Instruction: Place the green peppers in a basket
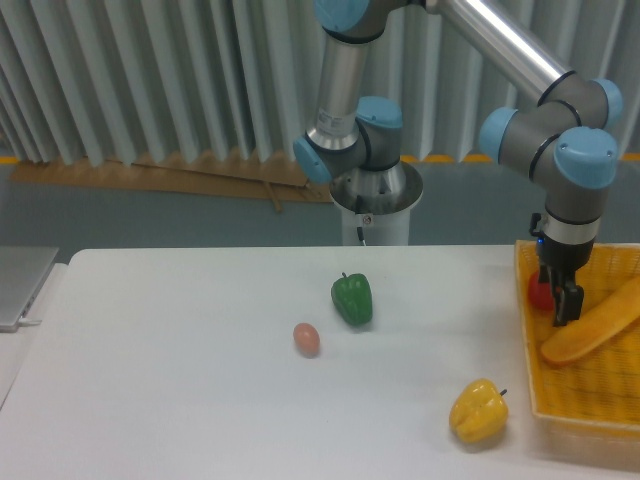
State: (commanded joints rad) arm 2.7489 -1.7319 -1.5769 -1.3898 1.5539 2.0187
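The green pepper (352,298) lies on the white table near its middle, with its stem pointing up and back. Along the right edge sits the yellow-orange mesh basket (600,385). My gripper (562,303) hangs over the basket's back-left part, far to the right of the green pepper. Its dark fingers point down, right beside a red pepper (539,292) inside the basket. From this side the fingers overlap, so their gap is hidden.
A long orange-yellow vegetable (592,325) lies in the basket. A yellow bell pepper (478,411) rests on the table just left of the basket's front corner. A small brownish egg-like object (306,339) sits front-left of the green pepper. The arm's base (377,200) stands behind the table.
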